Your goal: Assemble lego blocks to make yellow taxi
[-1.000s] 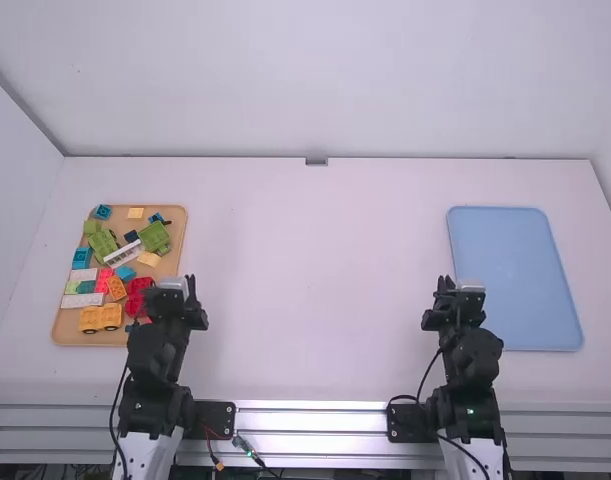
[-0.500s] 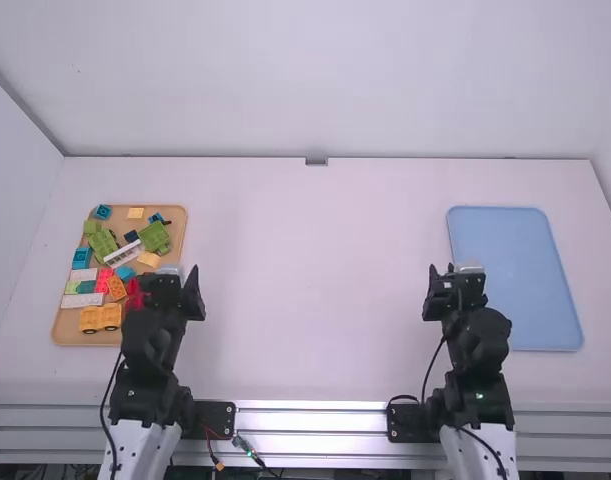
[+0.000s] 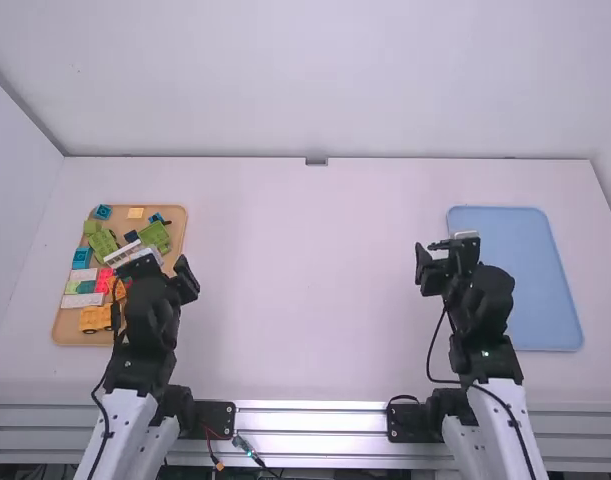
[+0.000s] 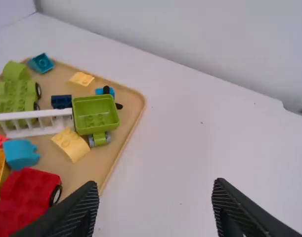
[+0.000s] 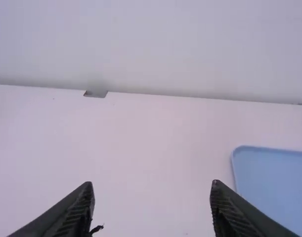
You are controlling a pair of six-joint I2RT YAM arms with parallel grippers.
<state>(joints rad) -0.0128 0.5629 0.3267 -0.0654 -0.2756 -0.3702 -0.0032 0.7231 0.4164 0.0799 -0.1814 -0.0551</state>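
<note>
White wall (image 3: pixel 315 80) behind your white counter (image 3: pixel 305 300). Blue tray (image 3: pixel 515 280) sits by the counter's right edge, tan tray (image 3: pixel 170 218) by its left edge. Your left claw (image 3: pixel 164 270) is spread, just beside the tan tray's right edge; your right claw (image 3: pixel 441 257) is spread too, near the blue tray's left edge. Blocks are loose in the tan tray: red wheeled block (image 4: pixel 29 195), orange-yellow wheeled block (image 3: pixel 98 318) at the near edge, pale yellow block (image 3: pixel 135 213) by the far edge. Small grey notch (image 3: pixel 316 161) mid far counter edge.
</note>
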